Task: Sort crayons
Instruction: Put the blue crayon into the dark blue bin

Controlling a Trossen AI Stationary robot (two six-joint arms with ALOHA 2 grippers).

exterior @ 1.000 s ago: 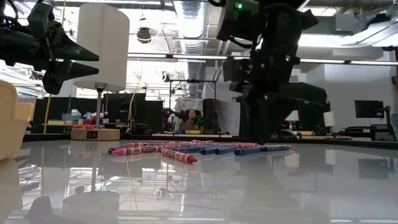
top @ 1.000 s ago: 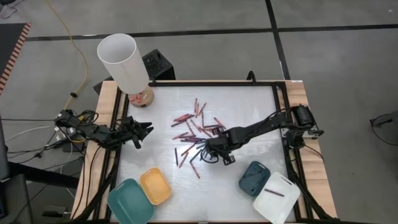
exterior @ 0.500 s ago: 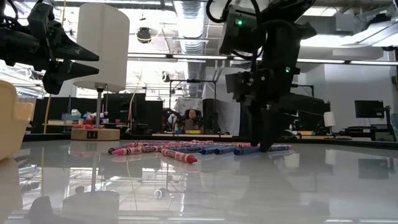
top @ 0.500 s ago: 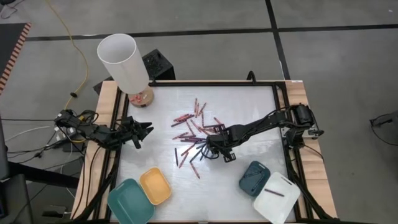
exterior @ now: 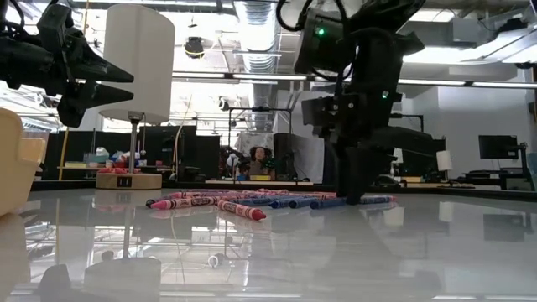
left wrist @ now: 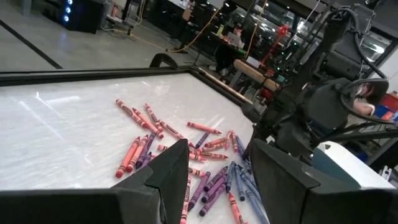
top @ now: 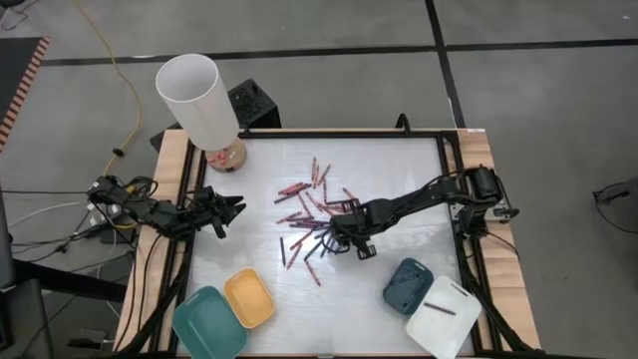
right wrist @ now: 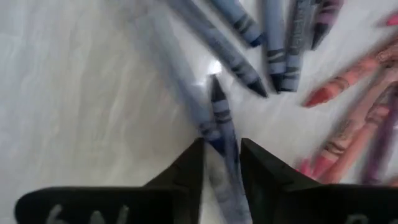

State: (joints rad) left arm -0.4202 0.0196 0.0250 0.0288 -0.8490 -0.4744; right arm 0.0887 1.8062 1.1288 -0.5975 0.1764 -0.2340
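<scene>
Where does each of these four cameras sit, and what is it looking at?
High view: overhead, facing down on the table and both arms.
Low view: at tabletop level, facing across the crayons; both grippers hang in.
Left wrist: on the left arm, facing the pile past its own fingers.
Right wrist: just above a blue crayon between its fingers.
All four views share the crayons.

Right arm extended toward mid-desk, wrist pitched steeply down, right gripper (top: 336, 242) at the surface with fingers (right wrist: 186, 171) narrowly parted. Left arm at the left edge, left gripper (top: 235, 208) raised, fingers apart.
</scene>
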